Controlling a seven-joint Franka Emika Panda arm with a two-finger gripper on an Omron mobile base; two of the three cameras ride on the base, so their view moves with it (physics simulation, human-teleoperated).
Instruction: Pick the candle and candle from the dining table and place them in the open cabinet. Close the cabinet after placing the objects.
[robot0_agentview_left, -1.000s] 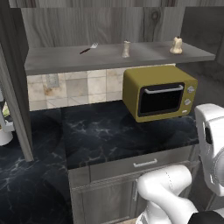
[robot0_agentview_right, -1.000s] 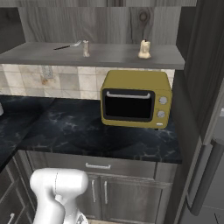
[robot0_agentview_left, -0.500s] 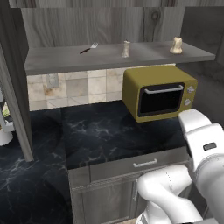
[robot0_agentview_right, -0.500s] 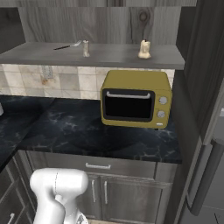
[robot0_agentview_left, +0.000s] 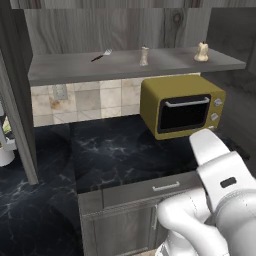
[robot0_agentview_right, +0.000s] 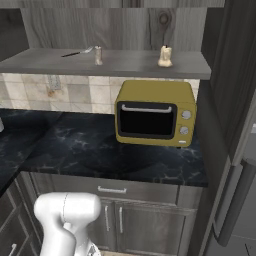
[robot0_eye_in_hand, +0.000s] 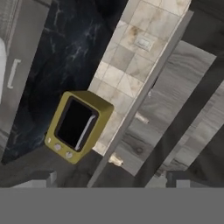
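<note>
A kitchen corner: a glossy black marbled counter (robot0_agentview_left: 120, 155) runs under a tiled wall (robot0_agentview_right: 75, 95), with grey drawers and doors below. A yellow microwave (robot0_agentview_left: 182, 105) stands on the counter against the tiles. Right above the microwave is the flat grey shelf of the open cabinet (robot0_agentview_left: 65, 67). A cream lumpy candle (robot0_agentview_left: 201, 52) stands upright on that shelf, above the microwave's right end and near the shelf's right edge. A second, slimmer pale candle (robot0_agentview_left: 144, 56) stands upright further left, above the microwave's left end, well apart from the first. Left of it lies a small utensil (robot0_agentview_left: 101, 55), flat on the shelf. The white arm (robot0_agentview_left: 220, 190) rises in front of the microwave, below and right of it. The gripper (robot0_eye_in_hand: 103, 181) has its fingers spread wide with nothing between them.
</note>
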